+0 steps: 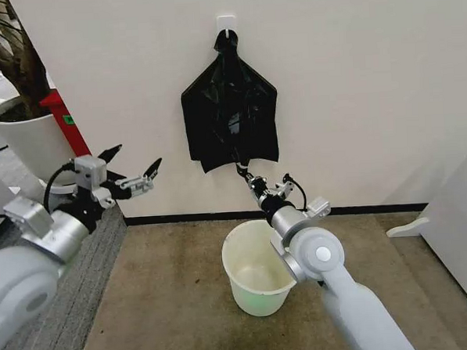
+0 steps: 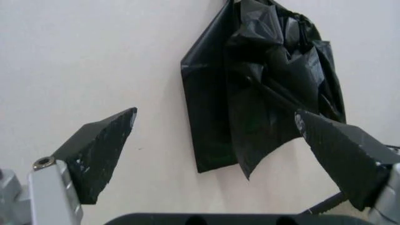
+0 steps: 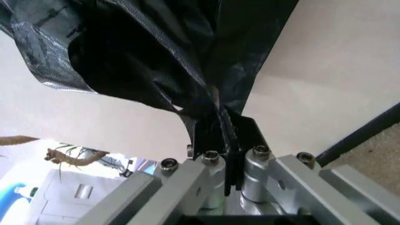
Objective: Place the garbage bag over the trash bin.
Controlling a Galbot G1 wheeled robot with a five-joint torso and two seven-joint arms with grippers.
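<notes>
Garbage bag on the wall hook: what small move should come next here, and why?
Probably a short pull by the right gripper away from the wall to draw the garbage bag off its hook. Its fingers are shut on the bag's lower edge, the trash bin stands open below, and the left gripper waits open beside.
</notes>
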